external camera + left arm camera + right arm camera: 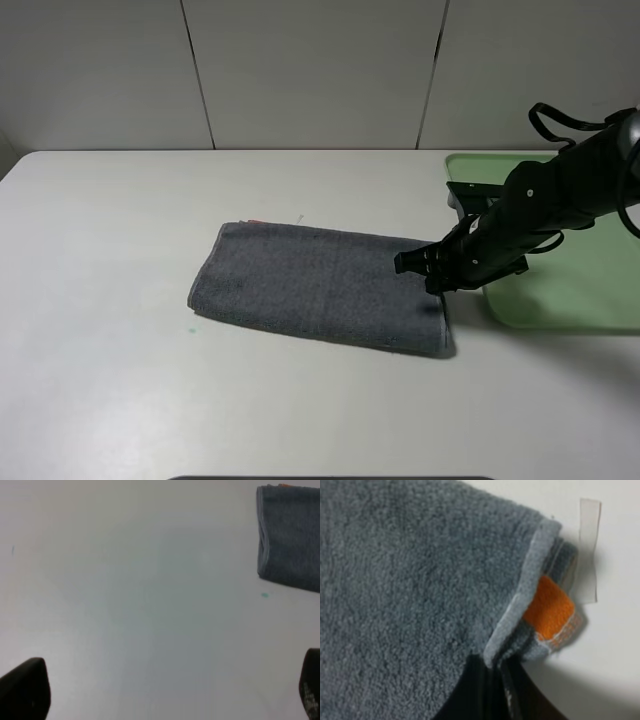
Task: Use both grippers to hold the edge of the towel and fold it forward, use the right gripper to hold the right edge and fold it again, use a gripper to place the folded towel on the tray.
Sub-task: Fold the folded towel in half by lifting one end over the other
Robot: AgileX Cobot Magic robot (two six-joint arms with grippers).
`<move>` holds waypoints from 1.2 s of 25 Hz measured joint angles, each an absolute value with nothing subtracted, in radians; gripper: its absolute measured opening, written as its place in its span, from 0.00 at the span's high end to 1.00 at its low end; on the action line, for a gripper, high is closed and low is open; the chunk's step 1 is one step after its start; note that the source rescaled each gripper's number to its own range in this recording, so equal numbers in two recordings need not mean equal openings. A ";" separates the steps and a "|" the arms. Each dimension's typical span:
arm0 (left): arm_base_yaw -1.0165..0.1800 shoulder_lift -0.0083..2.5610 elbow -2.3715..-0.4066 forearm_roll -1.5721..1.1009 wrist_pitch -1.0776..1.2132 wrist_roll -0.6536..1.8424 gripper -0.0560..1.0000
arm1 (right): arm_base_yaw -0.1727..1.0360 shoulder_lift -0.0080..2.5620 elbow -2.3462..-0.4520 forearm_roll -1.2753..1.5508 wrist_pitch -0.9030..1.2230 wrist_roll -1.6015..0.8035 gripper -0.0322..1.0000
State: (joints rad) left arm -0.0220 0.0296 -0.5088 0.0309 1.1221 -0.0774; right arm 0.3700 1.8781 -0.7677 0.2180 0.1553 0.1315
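Now my right hand [422, 264] is pinched shut on the hem at the right edge of the towel [315, 290]. The towel lies folded in a long grey strip on the bench [120, 380]. The tray [580, 290] sits just beside that end. My left hand [167, 690] hangs wide above the bench, apart from the towel's other end.

- Right arm [560, 185]: bulky, all black, chunky jointed segments.
- Black cable [556, 118] loops off the arm, above the tray [590, 290]'s far edge.
- Right gripper [403, 262]: black, narrow, blunt nose.
- Left gripper fingers [25, 689]: matte black, rounded tips.
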 joint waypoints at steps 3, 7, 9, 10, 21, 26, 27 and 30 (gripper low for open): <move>-0.022 0.030 -0.509 0.031 1.122 -0.077 0.00 | 0.370 1.840 -0.762 0.195 0.178 0.128 0.96; -0.022 0.030 -0.509 0.031 1.122 -0.077 0.00 | 0.371 1.771 -0.762 0.169 0.207 0.127 0.96; -0.022 0.030 -0.509 0.031 1.122 -0.077 0.00 | 0.371 1.744 -0.762 0.155 0.230 0.125 0.96; -0.022 0.030 -0.509 0.031 1.122 -0.077 0.00 | 0.371 1.731 -0.762 0.147 0.241 0.124 0.96; -0.022 0.030 -0.509 0.031 1.122 -0.077 0.00 | 0.348 1.620 -0.763 0.054 0.400 0.124 0.96; -0.022 0.030 -0.509 0.031 1.122 -0.077 0.00 | 0.314 1.562 -0.764 0.011 0.471 0.124 0.96; -0.022 0.030 -0.509 0.031 1.122 -0.077 0.00 | 0.305 1.550 -0.766 0.000 0.487 0.124 0.96; -0.022 0.030 -0.509 0.031 1.122 -0.077 0.00 | 0.277 1.526 -0.768 -0.018 0.530 0.124 0.96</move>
State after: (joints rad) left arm -0.0220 0.0296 -0.5088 0.0309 1.1221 -0.0774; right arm 0.2772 1.5258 -0.7675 -0.0179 0.5299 0.1239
